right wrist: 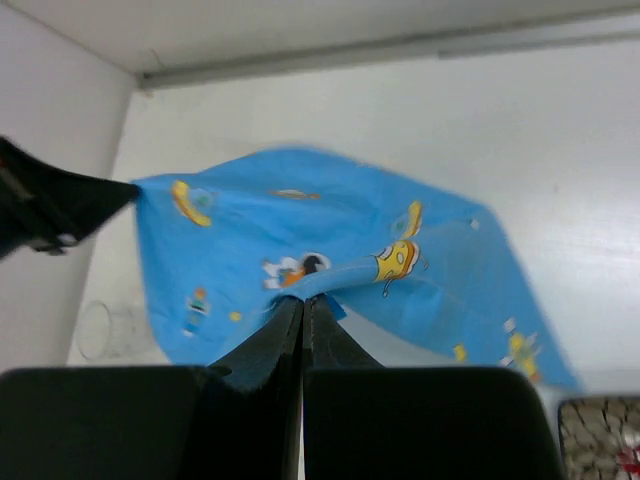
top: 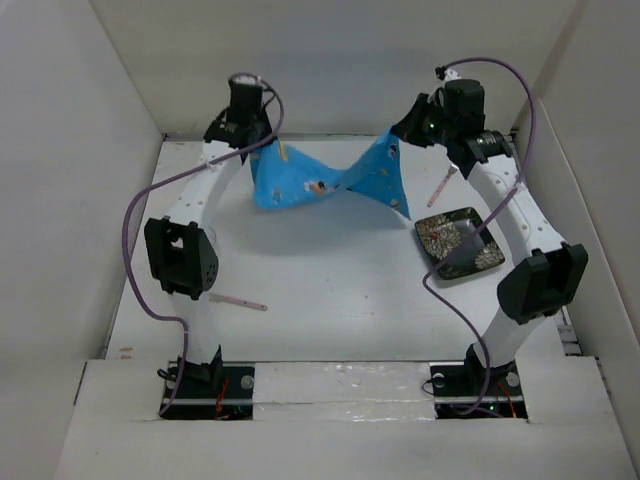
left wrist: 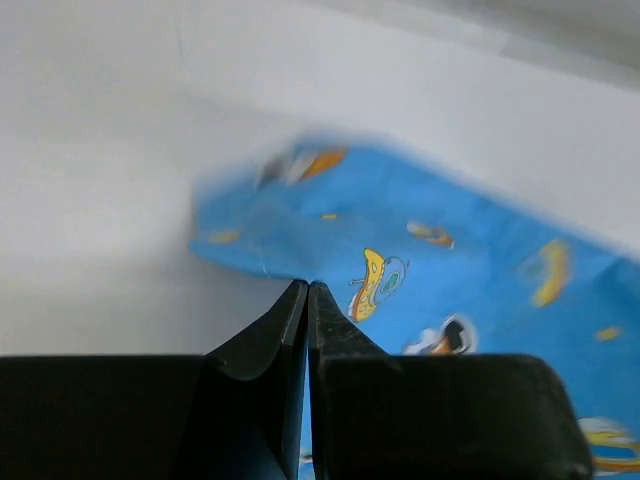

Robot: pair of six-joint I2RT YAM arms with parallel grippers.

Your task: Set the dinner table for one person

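Top external: white dinner table point(top: 340, 290) inside plain white walls point(top: 330, 70)

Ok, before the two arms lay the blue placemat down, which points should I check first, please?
1. Left claw shut on the placemat corner: ok.
2. Right claw shut on its other side: ok.
3. Placemat hanging flat: not ok, it sags and twists.
4. Plate clear of the hanging corner: cannot tell, they look close.
5. Pink stick away from the middle of the table: ok.
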